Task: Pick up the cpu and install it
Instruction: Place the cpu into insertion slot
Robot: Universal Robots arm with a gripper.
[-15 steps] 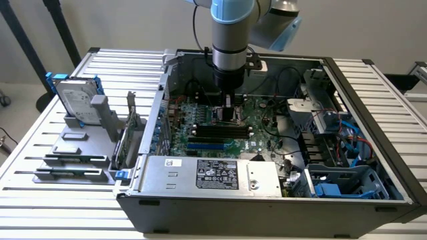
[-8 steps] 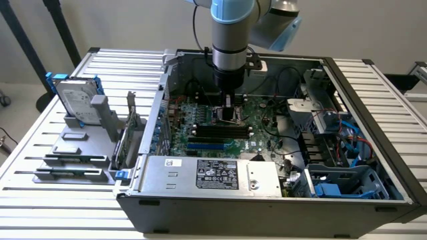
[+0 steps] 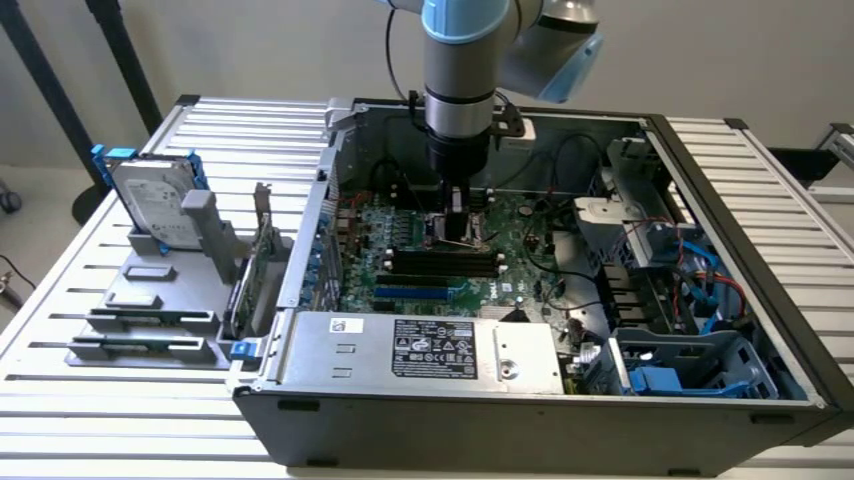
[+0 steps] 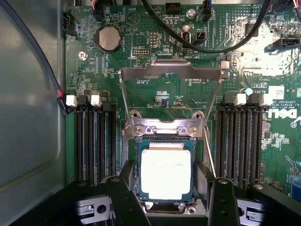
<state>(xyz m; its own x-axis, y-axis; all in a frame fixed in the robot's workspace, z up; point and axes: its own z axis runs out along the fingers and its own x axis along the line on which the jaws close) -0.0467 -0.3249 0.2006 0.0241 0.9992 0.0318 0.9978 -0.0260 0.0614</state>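
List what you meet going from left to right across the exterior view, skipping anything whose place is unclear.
hard drive with blue rails → gripper, lowered into the open computer case → blue cables at the case's far side

Hard drive (image 3: 150, 200) upright in grey tray (image 3: 147, 300), exterior view's left of computer case (image 3: 534, 420).
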